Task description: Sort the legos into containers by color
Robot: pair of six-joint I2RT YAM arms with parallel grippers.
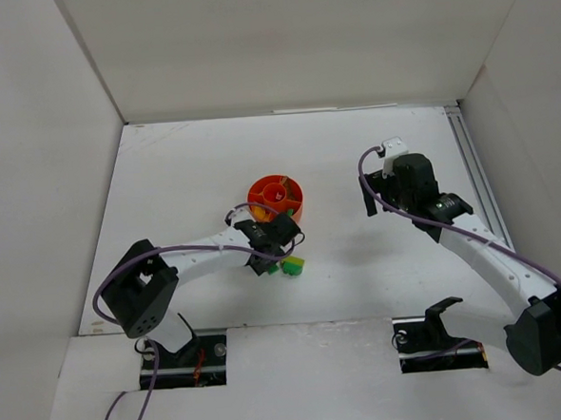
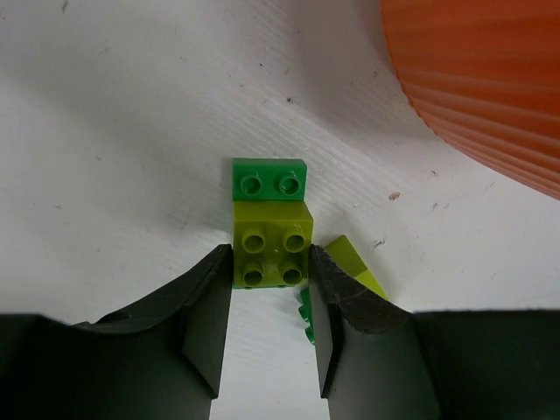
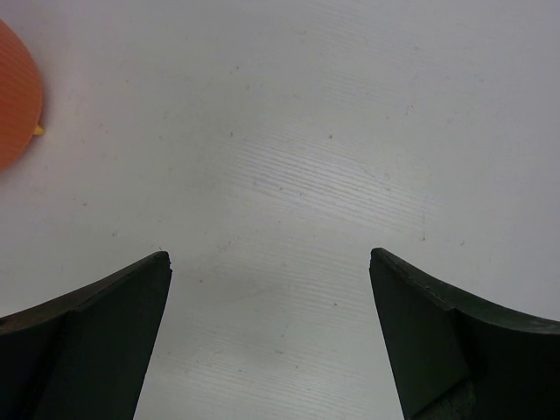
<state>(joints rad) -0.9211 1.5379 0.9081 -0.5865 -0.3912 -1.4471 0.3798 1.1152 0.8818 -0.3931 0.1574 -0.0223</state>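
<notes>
The round orange dish (image 1: 296, 209) stands mid-table with several small bricks inside; its ribbed wall fills the top right of the left wrist view (image 2: 490, 79). My left gripper (image 1: 267, 259) is just in front of it, low over the table. Its fingertips (image 2: 271, 255) are shut on a lime four-stud brick (image 2: 271, 238) joined to a green brick (image 2: 269, 180). A lime sloped piece (image 2: 354, 267) and a green piece (image 2: 304, 315) lie beside the right finger; they also show in the top view (image 1: 291, 264). My right gripper (image 1: 368, 201) is open and empty (image 3: 269, 255) over bare table, right of the dish.
White walls close in the table on the left, back and right. A metal rail (image 1: 470, 160) runs along the right edge. The dish edge (image 3: 13, 87) shows at the far left of the right wrist view.
</notes>
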